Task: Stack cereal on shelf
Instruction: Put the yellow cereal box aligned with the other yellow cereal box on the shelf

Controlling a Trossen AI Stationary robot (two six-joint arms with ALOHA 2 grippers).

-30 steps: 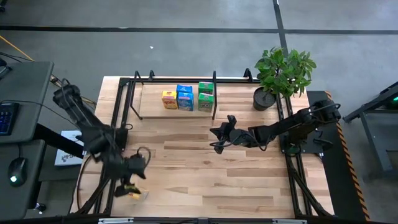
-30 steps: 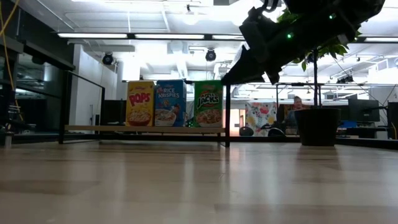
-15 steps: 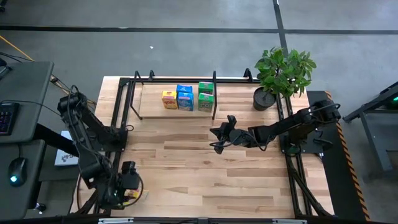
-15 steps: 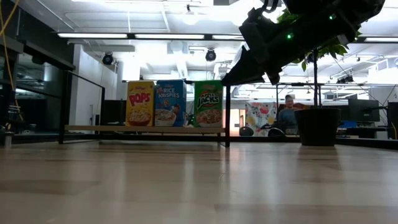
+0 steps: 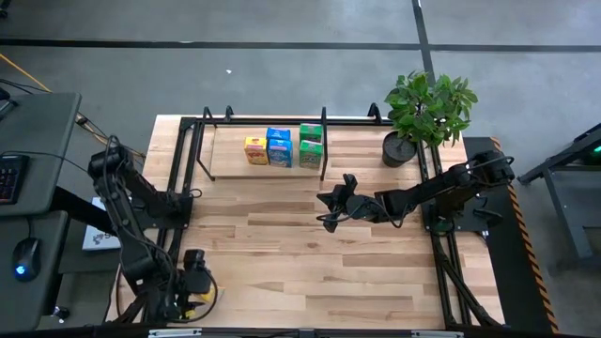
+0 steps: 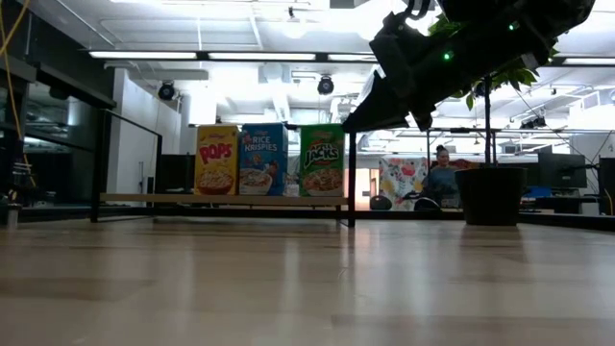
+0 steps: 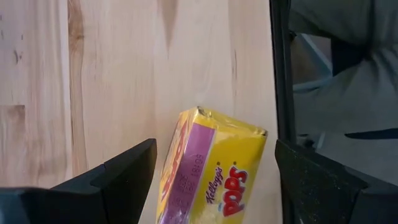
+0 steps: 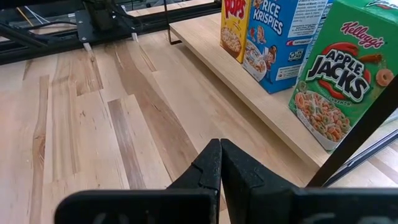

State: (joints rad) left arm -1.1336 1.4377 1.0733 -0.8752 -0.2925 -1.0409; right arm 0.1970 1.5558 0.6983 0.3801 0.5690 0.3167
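**Cereal mostly shelved, left end effector over a fallen Pops box**

Fingers of the left end effector (image 7: 208,186) stand wide apart in its wrist view, one dark pad on each side of a yellow Pops box (image 7: 214,168) that lies flat on the table (image 7: 112,81). Neither pad touches the carton; there is clear wood between each finger and the box, so nothing is gripped yet. The box lies a little askew between the fingers, close to the black frame bar (image 7: 280,74) at the table's edge. From above, this left end effector (image 5: 192,282) sits at the near left corner of the table, well apart from the shelf (image 5: 235,160).

The right end effector (image 5: 331,208) hangs over the middle of the table, its fingers pressed together and holding nothing, as its wrist view shows (image 8: 219,165). It is near the shelf's upright divider (image 5: 324,141) and appears to be waiting.

On the shelf stand five boxes in two rows, upright and side by side: a yellow Pops box (image 6: 217,160), two blue Rice Krispies boxes (image 6: 261,159) and two green Apple Jacks boxes (image 6: 323,160), the green ones just beside the divider. A potted plant (image 5: 427,113) stands at the far right of the table.

By my reading, the front row is done and the back row lacks only the box behind the yellow one. The box under the left end effector looks like the next to go; any other remaining boxes are not visible.
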